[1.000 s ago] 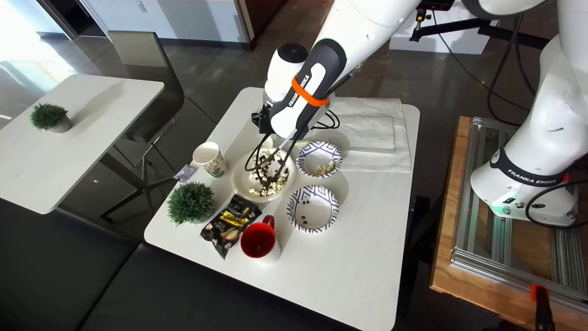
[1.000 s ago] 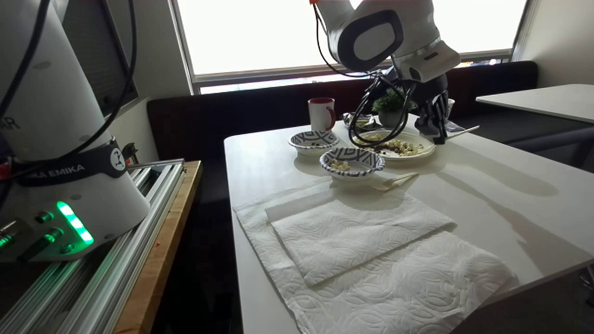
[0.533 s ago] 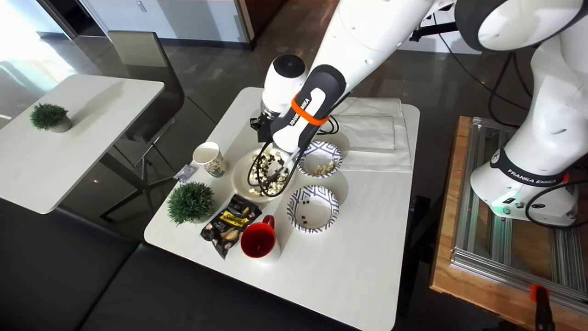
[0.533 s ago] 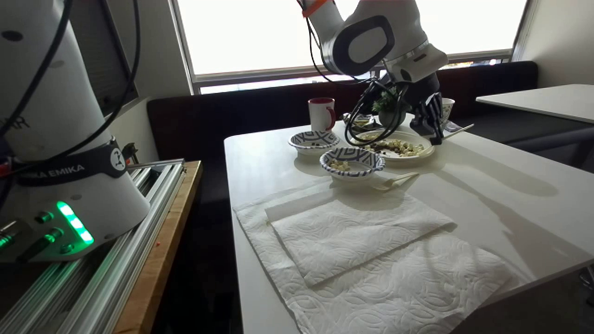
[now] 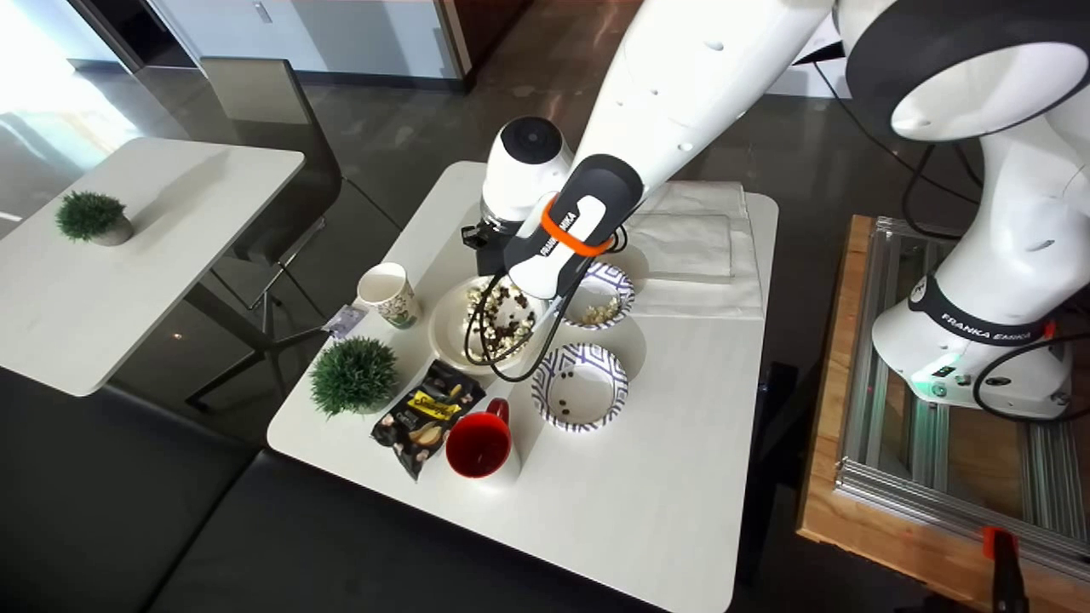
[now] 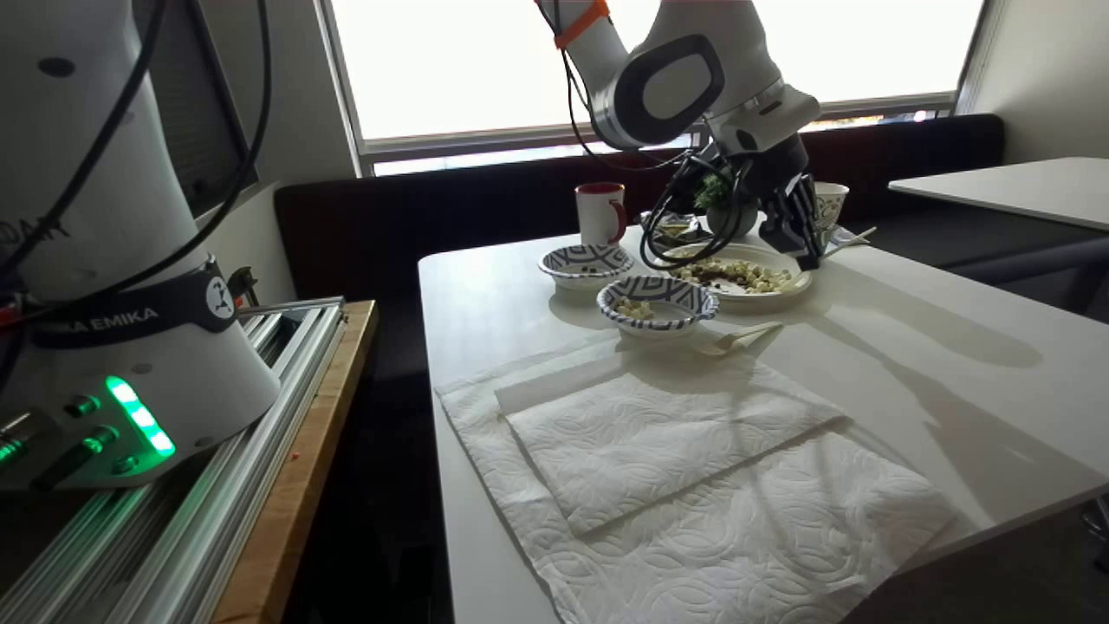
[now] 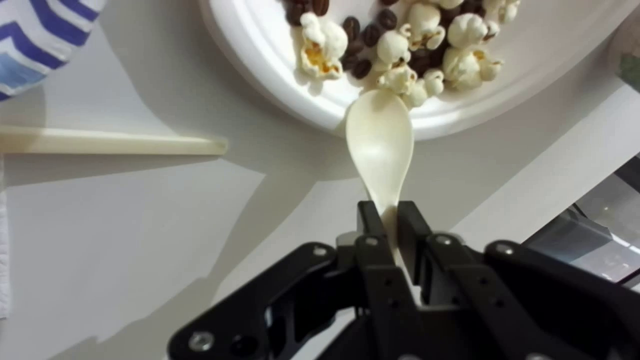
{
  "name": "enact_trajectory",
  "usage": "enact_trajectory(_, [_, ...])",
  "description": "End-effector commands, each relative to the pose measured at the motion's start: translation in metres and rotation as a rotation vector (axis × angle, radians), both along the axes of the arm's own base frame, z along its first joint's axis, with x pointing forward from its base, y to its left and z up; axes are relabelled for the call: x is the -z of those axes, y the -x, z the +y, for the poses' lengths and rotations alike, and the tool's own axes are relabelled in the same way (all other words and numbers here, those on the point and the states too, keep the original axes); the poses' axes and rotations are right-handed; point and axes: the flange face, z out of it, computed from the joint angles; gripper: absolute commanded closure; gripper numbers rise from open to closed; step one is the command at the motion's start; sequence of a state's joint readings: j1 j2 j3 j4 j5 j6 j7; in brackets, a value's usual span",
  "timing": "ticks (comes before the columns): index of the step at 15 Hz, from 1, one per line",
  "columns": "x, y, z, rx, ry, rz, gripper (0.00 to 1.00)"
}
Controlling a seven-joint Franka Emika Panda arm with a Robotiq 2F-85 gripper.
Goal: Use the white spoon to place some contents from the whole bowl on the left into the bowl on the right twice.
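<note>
The gripper (image 7: 389, 209) is clamped on the handle of the white spoon (image 7: 381, 137), its jaws pressing it from both sides. The spoon's scoop reaches straight ahead of the jaws, its tip over the rim of the shallow white bowl (image 7: 525, 72) and right by the popcorn (image 7: 392, 47); whether the two touch, I cannot tell. Dark beans (image 7: 371, 35) lie among the popcorn, farther ahead of the jaws. In an exterior view the spoon's handle end (image 6: 853, 242) sticks out on the side of the jaws away from that bowl. Left of the jaws in the wrist view, well apart from them, lies the handle of another pale utensil (image 7: 125, 142), and past it shows the edge of a patterned bowl (image 7: 45, 32). In both exterior views this bowl holds some popcorn, while a second patterned bowl (image 5: 600, 387), farther from the jaws, holds a few dark beans. A paper cup (image 5: 387, 296) stands near the jaws, and a potted plant (image 5: 353, 375) is farther from them. The snack packet (image 5: 430, 410) and red-lined mug (image 5: 479, 444) sit past the white bowl from the jaws.
</note>
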State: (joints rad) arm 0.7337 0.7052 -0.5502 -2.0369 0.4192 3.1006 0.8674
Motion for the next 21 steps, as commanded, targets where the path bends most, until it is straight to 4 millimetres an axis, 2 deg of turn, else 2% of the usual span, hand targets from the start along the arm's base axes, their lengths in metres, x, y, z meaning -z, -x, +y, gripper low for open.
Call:
enact_trajectory(1, [0.007,0.002,0.014,-0.011,0.029,-0.003,0.97])
enact_trajectory(5, [0.013,0.005,0.027,-0.041,0.031,0.016,0.97])
enact_trajectory(10, [0.01,0.004,0.036,-0.054,-0.021,0.044,0.97])
enact_trajectory(15, [0.007,0.0,0.038,-0.047,-0.122,0.082,0.97])
enact_trajectory(21, [0.012,-0.004,0.029,-0.016,-0.22,0.142,0.97])
